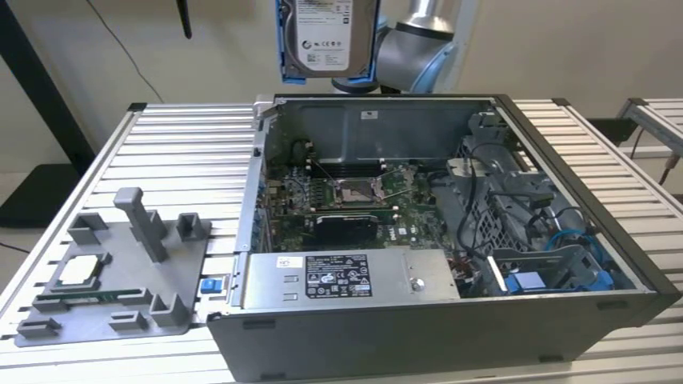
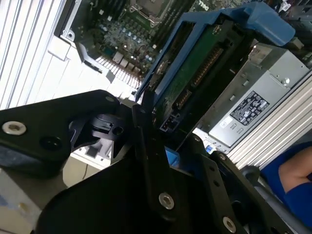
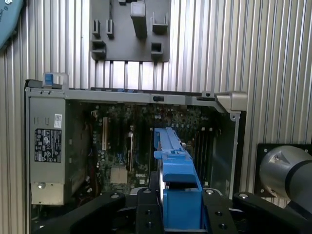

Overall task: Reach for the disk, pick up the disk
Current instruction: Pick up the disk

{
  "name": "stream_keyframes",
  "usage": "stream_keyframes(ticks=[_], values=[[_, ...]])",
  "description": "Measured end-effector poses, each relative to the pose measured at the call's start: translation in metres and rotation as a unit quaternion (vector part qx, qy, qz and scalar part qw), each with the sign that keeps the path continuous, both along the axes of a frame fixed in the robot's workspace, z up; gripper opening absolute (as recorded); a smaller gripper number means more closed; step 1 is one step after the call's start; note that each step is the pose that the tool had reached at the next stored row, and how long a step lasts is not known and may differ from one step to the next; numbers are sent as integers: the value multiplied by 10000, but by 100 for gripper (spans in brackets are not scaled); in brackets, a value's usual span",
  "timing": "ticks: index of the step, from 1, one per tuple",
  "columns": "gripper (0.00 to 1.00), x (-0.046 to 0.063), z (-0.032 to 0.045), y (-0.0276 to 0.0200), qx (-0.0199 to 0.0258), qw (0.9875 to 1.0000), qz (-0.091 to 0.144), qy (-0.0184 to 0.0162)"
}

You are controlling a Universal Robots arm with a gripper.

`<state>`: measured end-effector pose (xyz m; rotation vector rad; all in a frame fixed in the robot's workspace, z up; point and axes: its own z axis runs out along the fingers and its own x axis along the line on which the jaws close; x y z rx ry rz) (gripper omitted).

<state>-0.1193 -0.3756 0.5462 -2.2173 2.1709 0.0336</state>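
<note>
Your gripper (image 3: 181,212) pinches the disk (image 1: 325,36) by its blue bracket (image 3: 178,165), high above the open computer case (image 1: 427,344), so I judge a slip on that smooth plastic would drop it onto the motherboard (image 1: 353,196)

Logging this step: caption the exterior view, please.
Robot arm holds the disk high above the open computer case, grey parts tray beside it on the slatted table.

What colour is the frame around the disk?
The frame is bright blue, best in first wrist view.
</note>
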Motion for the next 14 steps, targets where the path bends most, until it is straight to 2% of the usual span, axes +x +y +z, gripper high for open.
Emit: stream_keyframes(ticks=[14], values=[[0, 327, 0, 0, 5, 10000, 0, 0]])
